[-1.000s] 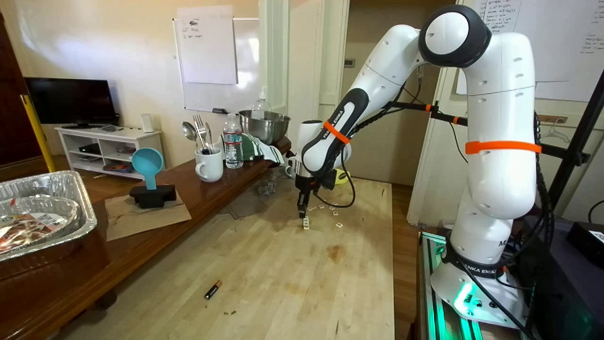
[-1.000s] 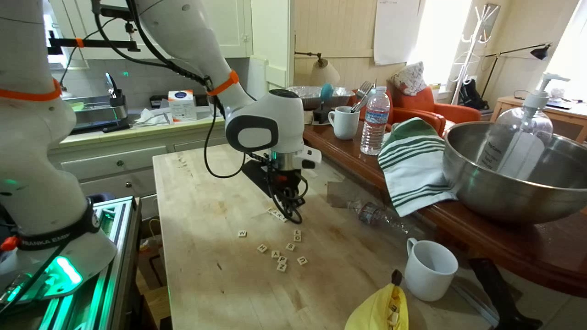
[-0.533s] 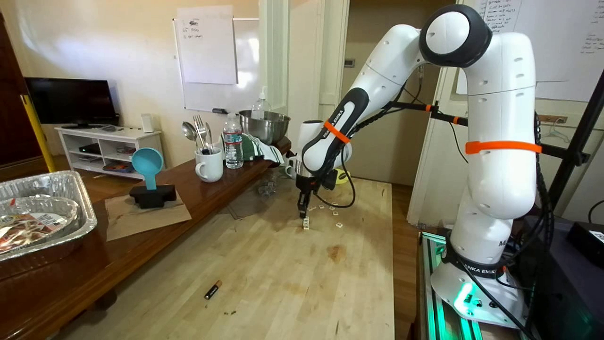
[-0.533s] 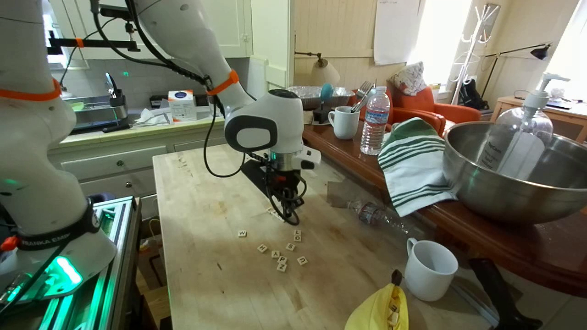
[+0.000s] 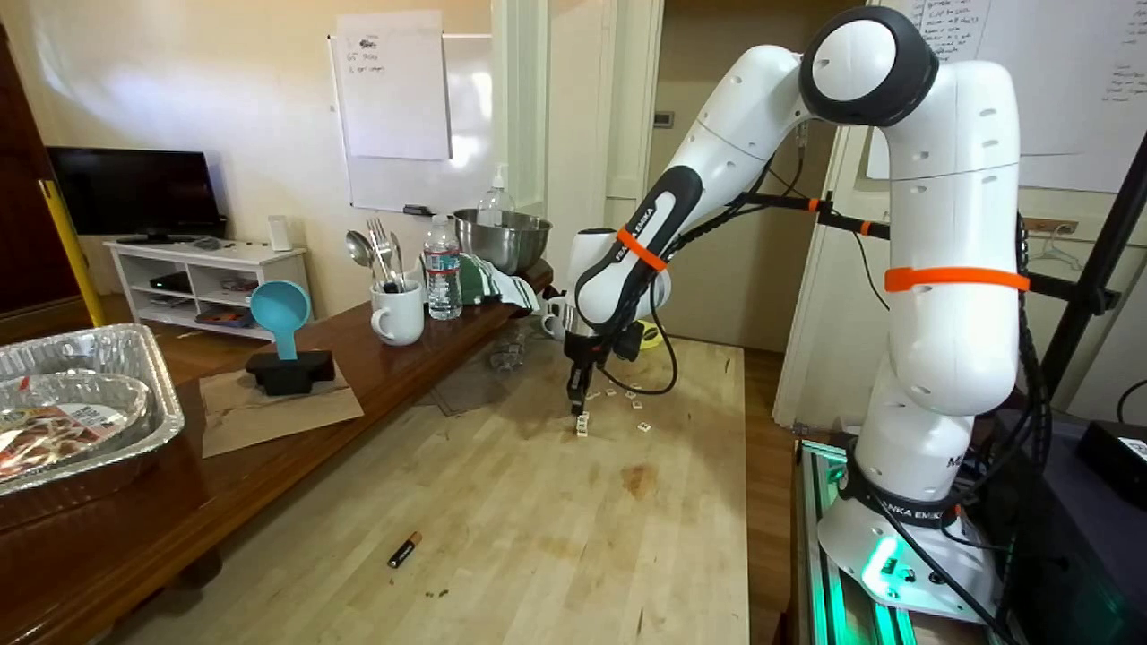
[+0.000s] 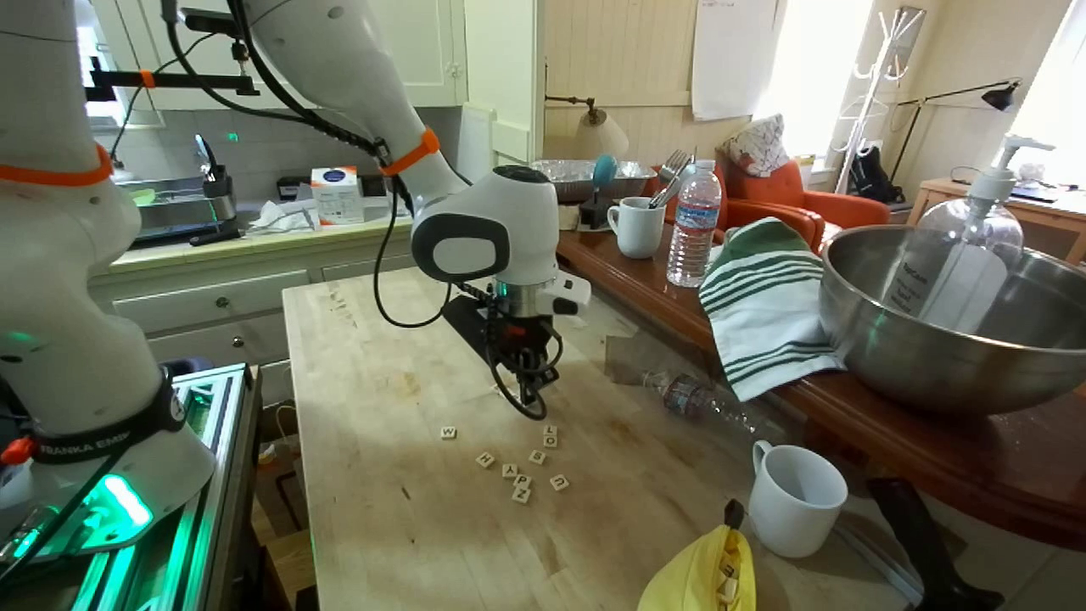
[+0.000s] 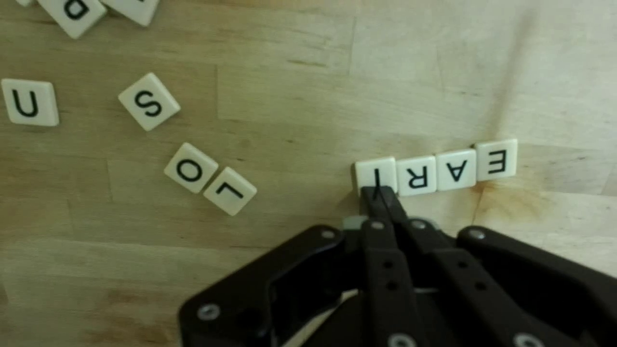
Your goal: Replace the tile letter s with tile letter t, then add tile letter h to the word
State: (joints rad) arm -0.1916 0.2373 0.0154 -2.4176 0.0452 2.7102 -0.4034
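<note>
In the wrist view the word is a row of cream tiles: E (image 7: 496,160), A (image 7: 455,169), R (image 7: 416,176) and, at the left end, a tile (image 7: 375,171) whose letter shows only as a stem, partly covered by my fingertips. This row also shows in an exterior view (image 5: 582,424). My gripper (image 7: 378,192) is shut with nothing visible between its fingers, its tips over that end tile. It also shows in both exterior views (image 5: 576,410) (image 6: 528,399). The S tile (image 7: 149,101) lies loose, away from the row. A tile that looks like H (image 6: 484,459) shows in an exterior view.
Loose tiles O (image 7: 190,168), L (image 7: 230,191) and U (image 7: 30,102) lie beside the row. A W tile (image 6: 448,433), a yellow container (image 6: 700,568), a white mug (image 6: 797,499) and a lying bottle (image 6: 687,397) are on the table. A brown ledge (image 6: 628,280) runs alongside.
My gripper has shifted slightly sideways, left in one of the exterior views, and now hides most of the row there. It stays low over the row. The loose tiles have not moved.
</note>
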